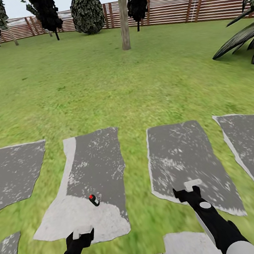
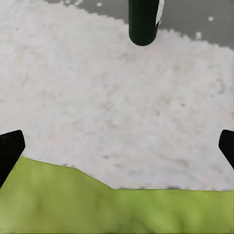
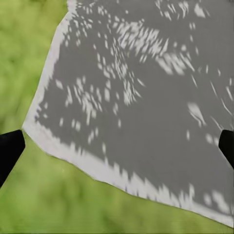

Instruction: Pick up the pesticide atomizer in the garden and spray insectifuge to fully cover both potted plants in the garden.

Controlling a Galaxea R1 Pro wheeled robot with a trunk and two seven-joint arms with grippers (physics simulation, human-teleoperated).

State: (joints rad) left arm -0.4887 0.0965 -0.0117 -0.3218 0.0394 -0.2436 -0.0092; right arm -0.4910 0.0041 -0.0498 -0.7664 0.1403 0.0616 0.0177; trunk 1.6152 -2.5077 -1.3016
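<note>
My left gripper (image 1: pixel 82 232), jaws spread like the right's (image 1: pixel 192 184), nears the light, rigid pesticide atomizer (image 1: pixel 93 200) on the paving slab (image 1: pixel 94 164); I'd grip its slim body.

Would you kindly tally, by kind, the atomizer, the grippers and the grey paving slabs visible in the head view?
Pesticide atomizer: 1, standing on a slab ahead of the left gripper.
Grippers: 2, the left gripper and the right gripper.
Grey paving slabs: 6, for instance the slab under the atomizer and the slab by the right gripper.
Total: 9.
</note>
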